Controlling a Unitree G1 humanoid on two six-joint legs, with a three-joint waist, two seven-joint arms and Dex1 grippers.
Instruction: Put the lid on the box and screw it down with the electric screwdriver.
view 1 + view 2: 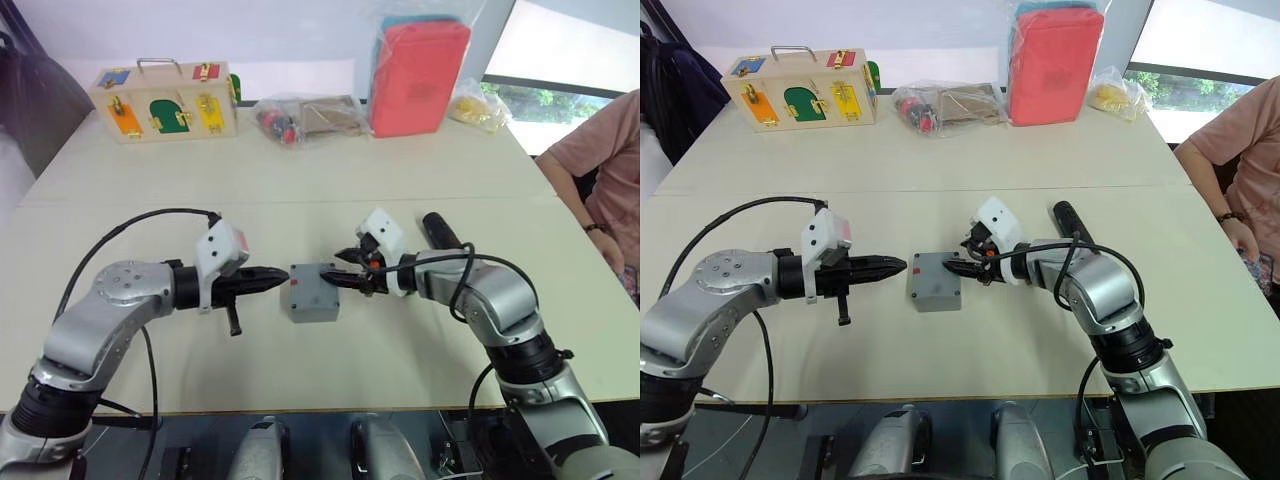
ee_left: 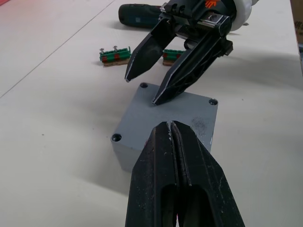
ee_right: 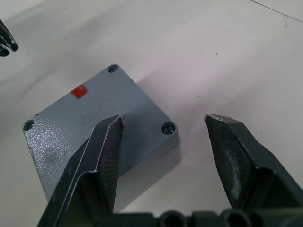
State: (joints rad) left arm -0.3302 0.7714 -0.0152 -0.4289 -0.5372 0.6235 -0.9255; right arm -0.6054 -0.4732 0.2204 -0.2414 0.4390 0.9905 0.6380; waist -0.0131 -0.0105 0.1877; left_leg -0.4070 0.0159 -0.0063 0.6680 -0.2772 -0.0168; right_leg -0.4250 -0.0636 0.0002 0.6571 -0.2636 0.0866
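The small grey box [image 1: 313,303] stands mid-table with the flat grey lid [image 1: 311,279] lying on top, its corner screw holes and a small red mark [image 3: 79,91] showing. My left gripper [image 1: 284,275] is shut and empty, its tips at the lid's left edge. From the right, my right gripper [image 1: 326,278] is open, one finger over the lid's top and the other past its edge, holding nothing. The black electric screwdriver [image 1: 440,231] lies on the table behind my right forearm.
Two green-brown connector pieces [image 2: 115,55] lie beyond the box near the screwdriver. Along the far edge stand a wooden latch box [image 1: 165,100], a clear bag of parts [image 1: 310,118], a red case [image 1: 418,75] and a yellow bag [image 1: 478,105]. A person [image 1: 600,170] sits at the right.
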